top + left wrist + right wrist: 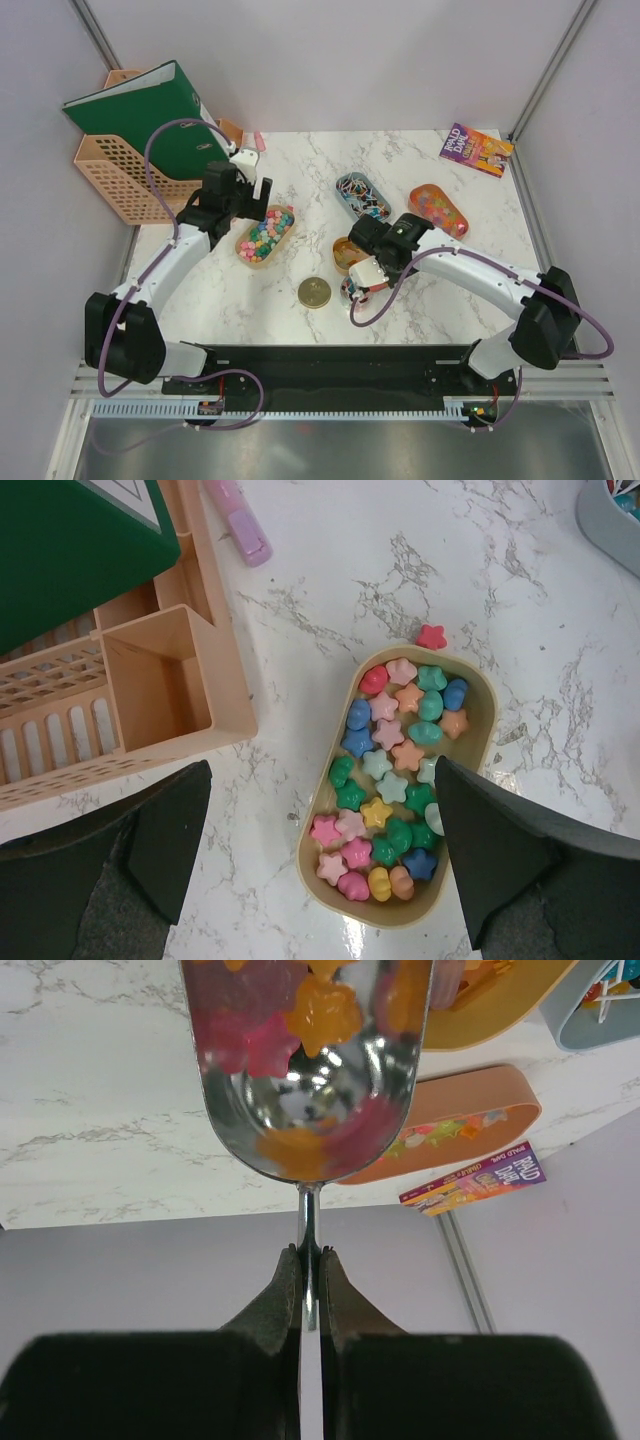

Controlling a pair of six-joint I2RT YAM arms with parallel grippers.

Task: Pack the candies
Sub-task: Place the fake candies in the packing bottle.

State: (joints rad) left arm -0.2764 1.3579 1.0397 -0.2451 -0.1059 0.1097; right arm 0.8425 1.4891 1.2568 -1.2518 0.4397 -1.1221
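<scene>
Four oval trays sat on the white marbled counter (300, 170). The tan oval tray (482, 705) lay toward the left edge beside the peach slotted plastic basket (225, 695). It held about thirty small star-shaped and rounded candies (388, 734) in pink, green, blue, orange and yellow. One red star candy (432, 636) lay loose on the counter just beyond that tray's far rim. The left jaws stood spread wide above this tray, one to each side, pinching nothing.

The grey-blue oval tray (340, 182) near the middle held a tangle of small coloured pieces, too small to name. The orange oval tray (413, 197) toward the right edge held more candies. The ochre oval tray (340, 255), closer to the near edge, was partly hidden by the right arm, and its contents were unclear.

The right jaws were pressed onto the thin handle of a silver metal scoop (310, 1070). Its bowl carried several pink and orange candies, their count lost in reflections.

The basket, at the far left corner, held one green binder (140, 115). One pink highlighter (240, 525) lay by the far edge, one colourful paperback book (476, 150) in the far right corner, and one round gold lid (314, 292) close to the near edge.
</scene>
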